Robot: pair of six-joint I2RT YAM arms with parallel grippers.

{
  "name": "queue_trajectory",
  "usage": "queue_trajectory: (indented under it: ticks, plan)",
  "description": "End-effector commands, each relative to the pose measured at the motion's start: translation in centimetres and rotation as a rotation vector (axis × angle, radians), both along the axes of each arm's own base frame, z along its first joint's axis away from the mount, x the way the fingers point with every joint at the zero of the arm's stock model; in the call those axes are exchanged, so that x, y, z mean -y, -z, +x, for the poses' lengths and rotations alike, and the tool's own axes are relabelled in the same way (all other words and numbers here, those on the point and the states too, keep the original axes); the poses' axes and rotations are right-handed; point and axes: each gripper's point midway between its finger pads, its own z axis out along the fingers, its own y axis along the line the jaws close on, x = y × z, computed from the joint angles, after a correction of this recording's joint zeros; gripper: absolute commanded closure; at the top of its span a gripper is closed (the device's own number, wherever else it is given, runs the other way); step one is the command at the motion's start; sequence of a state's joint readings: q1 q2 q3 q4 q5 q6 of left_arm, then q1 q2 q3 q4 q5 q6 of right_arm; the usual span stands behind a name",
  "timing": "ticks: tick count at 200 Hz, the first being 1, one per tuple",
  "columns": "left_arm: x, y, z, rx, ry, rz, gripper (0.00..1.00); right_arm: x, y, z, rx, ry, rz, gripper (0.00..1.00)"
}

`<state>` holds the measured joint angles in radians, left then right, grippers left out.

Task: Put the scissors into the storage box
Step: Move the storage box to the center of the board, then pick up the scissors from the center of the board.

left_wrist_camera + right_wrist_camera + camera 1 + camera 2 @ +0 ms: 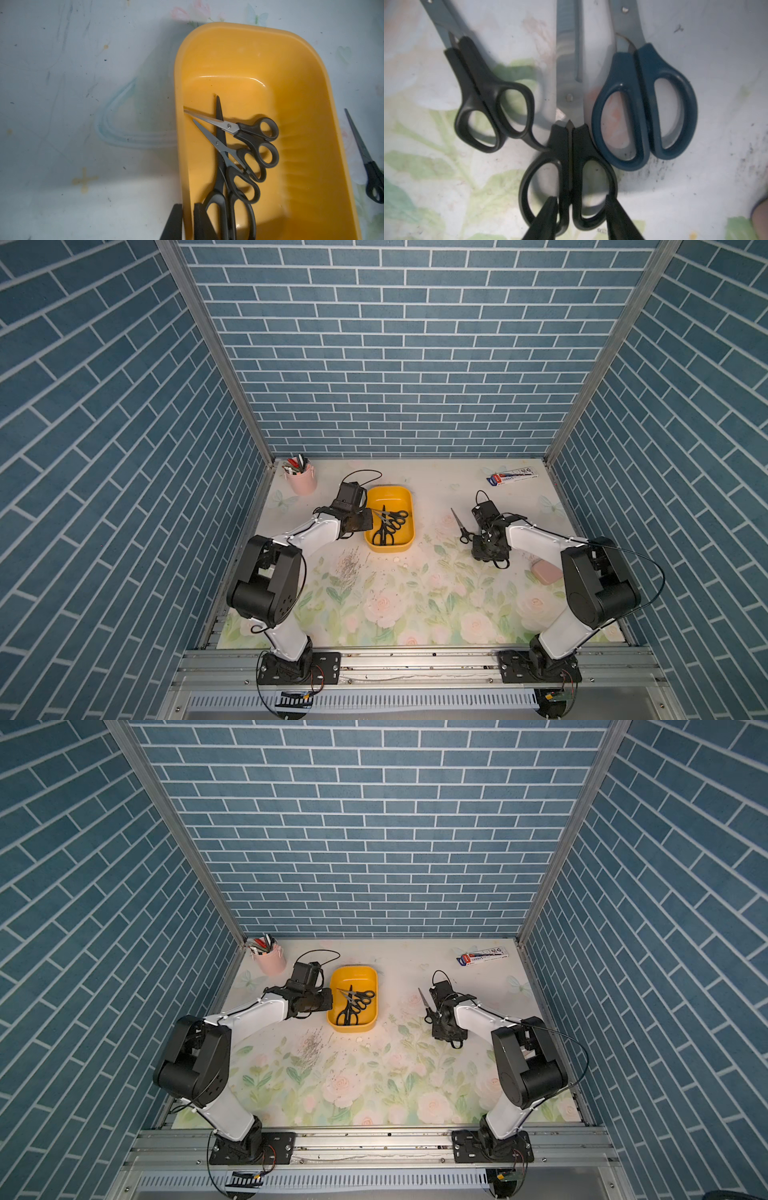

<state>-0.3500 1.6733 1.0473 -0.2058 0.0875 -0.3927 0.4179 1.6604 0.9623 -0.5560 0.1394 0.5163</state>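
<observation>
The yellow storage box (388, 490) (355, 969) (307, 108) stands left of the table's centre in both top views. Three black-handled scissors (390, 524) (247, 149) lie crossed inside it. My left gripper (368, 519) (188, 205) is shut on the box's left wall, one finger outside and one inside. On the right, three more pairs lie side by side: a small black pair (477, 97) (461, 526), a larger black pair (569, 158) and a blue-handled pair (645, 108). My right gripper (581, 201) (490, 551) stands low over the larger black pair, fingers apart astride its handle.
A pink pen cup (300, 481) stands at the back left and a white-and-blue carton (513, 477) lies at the back right. A pink case (546, 572) lies beside the right arm. Dark crumbs (349, 568) are scattered in front of the box.
</observation>
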Motion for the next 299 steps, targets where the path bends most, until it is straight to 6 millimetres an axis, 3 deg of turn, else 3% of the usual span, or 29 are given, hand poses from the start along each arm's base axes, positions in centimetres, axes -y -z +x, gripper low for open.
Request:
queue_trajectory:
  ticks: [1, 24, 88, 162, 183, 217, 270, 299]
  plan:
    - [0.6, 0.0, -1.4, -0.028, -0.016, -0.03, 0.83, 0.0, -1.7, 0.2, 0.013, 0.0, -0.007, 0.57]
    - [0.8, 0.2, -1.5, -0.023, -0.012, -0.022, 0.82, -0.4, -2.3, 0.7, 0.035, -0.003, 0.015, 0.57]
    - [0.7, 0.4, -0.7, -0.01, -0.008, 0.017, 0.79, -0.7, 0.2, 1.3, 0.007, 0.006, 0.005, 0.58]
    - [0.9, 1.0, 0.0, -0.009, 0.003, 0.032, 0.71, -0.3, 2.5, 0.7, -0.033, 0.008, -0.021, 0.7]
    - [0.9, -0.2, 0.0, 0.011, -0.008, 0.015, 0.67, -0.1, 2.7, 0.4, -0.041, 0.007, -0.026, 0.75]
    - [1.0, -3.2, 0.1, 0.052, -0.012, -0.006, 0.49, -0.2, 2.6, 0.5, -0.04, 0.004, -0.021, 0.79]
    - [1.6, -6.6, 0.5, 0.102, -0.006, -0.054, 0.37, 0.2, 2.7, -0.2, -0.052, 0.005, -0.037, 0.87]
    - [1.7, -7.7, 0.4, 0.12, -0.004, -0.073, 0.3, 0.2, 1.9, -0.1, -0.034, 0.005, -0.027, 1.0]
